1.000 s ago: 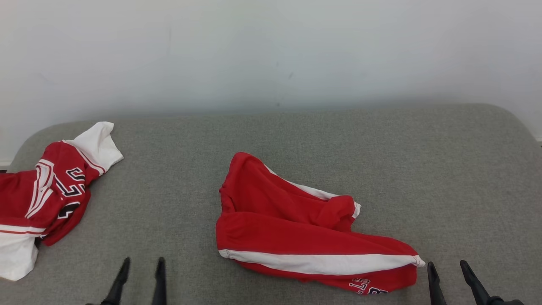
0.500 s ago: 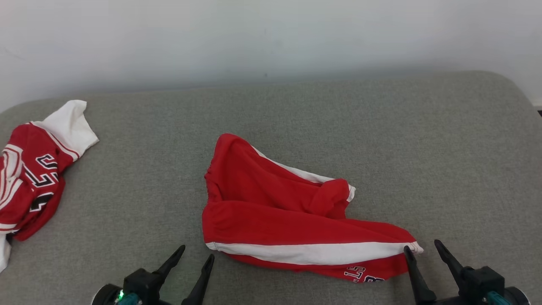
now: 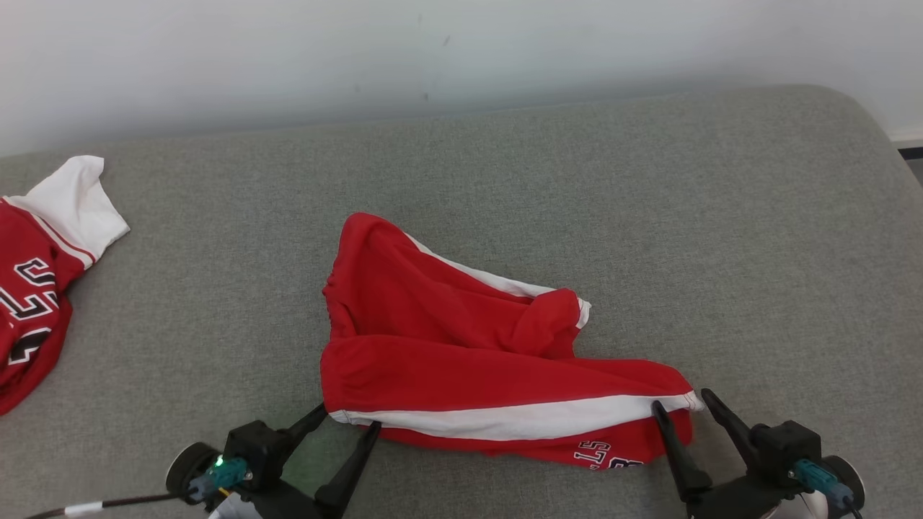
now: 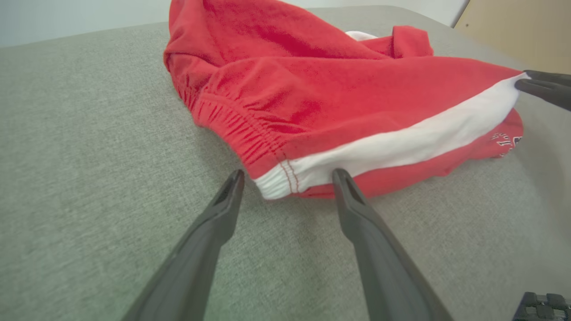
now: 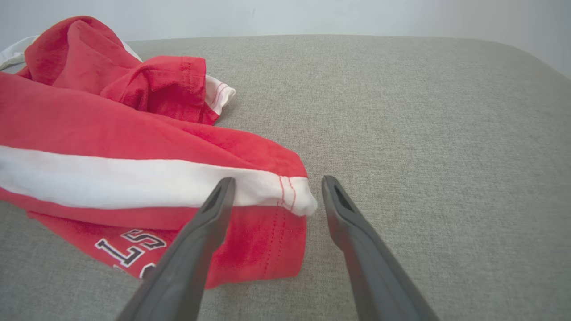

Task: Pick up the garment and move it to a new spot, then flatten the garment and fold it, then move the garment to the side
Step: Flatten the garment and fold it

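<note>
Head view: the red garment (image 3: 461, 375) lies crumpled mid-way on the grey padded surface (image 3: 649, 216). The left tool (image 3: 347, 418) stands spread wide at its waistband corner, the right tool (image 3: 682, 399) spread wide at the white-striped hem corner. Neither grips. Judged: pickup not yet made; moving, flattening, folding and setting aside remain.

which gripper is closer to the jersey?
Left. The left gripper brackets the shorts' waistband corner, right of the jersey; the right gripper is beyond, at the hem corner.
</note>
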`<state>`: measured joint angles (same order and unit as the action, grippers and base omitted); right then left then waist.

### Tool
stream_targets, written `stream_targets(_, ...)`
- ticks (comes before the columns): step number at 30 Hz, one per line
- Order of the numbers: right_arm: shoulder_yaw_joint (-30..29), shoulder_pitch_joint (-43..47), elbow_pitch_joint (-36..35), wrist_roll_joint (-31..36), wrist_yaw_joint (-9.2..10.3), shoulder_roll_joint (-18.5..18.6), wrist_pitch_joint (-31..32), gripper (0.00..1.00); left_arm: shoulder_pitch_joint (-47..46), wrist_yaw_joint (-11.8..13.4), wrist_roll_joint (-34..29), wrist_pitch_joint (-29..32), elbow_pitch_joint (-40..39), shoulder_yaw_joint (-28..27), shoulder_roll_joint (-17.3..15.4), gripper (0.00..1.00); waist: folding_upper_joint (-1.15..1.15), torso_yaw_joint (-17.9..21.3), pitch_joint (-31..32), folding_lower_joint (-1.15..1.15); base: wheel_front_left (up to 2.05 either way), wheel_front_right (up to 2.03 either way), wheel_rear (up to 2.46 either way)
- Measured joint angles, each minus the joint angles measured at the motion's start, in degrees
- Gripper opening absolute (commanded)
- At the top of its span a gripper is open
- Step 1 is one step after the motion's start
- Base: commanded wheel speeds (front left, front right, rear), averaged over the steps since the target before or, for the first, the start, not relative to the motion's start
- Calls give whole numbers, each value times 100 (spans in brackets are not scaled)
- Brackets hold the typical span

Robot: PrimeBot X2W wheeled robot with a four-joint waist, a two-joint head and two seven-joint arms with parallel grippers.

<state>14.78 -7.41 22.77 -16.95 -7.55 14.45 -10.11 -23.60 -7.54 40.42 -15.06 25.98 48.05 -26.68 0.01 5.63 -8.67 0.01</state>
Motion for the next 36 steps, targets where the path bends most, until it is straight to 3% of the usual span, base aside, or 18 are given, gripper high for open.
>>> stream_targets(1, 64, -48, 36, -32, 0, 10, -2, 95, -59, 0, 92, 0, -27, 56, -2, 100, 0, 2, -14, 0, 0, 0, 0)
stream_targets(2, 119, -93, 79, -73, 0, 23, 1, 78, -114, 0, 146, 0, -46, 123, -12, 100, 0, 2, -25, 0, 0, 0, 0)
stream_targets(3, 163, -133, 120, -94, 0, 37, -2, 24, -157, 0, 188, 0, -86, 208, -43, 100, 0, 2, -35, 0, 0, 0, 0)
stream_targets(4, 209, -169, 158, -126, 0, 53, -12, 0, -194, 0, 208, 0, -123, 301, -71, 100, 0, 0, -45, 0, 0, 0, 0)
stream_targets(5, 248, -203, 192, -142, 0, 77, -33, 0, -237, 0, 186, 1, -164, 361, -102, 77, 0, 0, -51, 0, 0, 0, 0)
stream_targets(6, 248, -203, 192, -142, 0, 77, -33, 0, -237, 0, 186, 1, -164, 361, -102, 61, 0, 0, -51, 0, 0, 0, 0)
stream_targets(7, 279, -233, 225, -168, 0, 90, -52, 0, -272, 0, 183, 0, -235, 356, -112, 0, 0, 0, -54, 0, 0, 0, 0)
stream_targets(15, 241, -230, 188, -253, 0, 172, -301, 0, 6, 0, -85, 0, -901, 122, -266, 0, 0, -44, -20, 0, 0, 0, 0)
stream_targets(24, 160, -415, -459, -407, 0, 185, -336, 0, -102, 0, -30, 0, -1288, -272, -372, 0, 0, -133, -8, 0, 0, 0, 0)
stream_targets(29, 79, -1209, -854, -545, 0, 280, -82, 0, -1104, 0, 177, 1, -1449, -297, -724, 0, 0, -142, -186, -1, 0, 0, 0)
stream_targets(36, 7, -3153, -886, -744, 0, 120, 308, 0, -3377, 0, 1137, 98, -1269, -65, -1211, 0, 0, -114, -736, 0, 0, 0, 0)
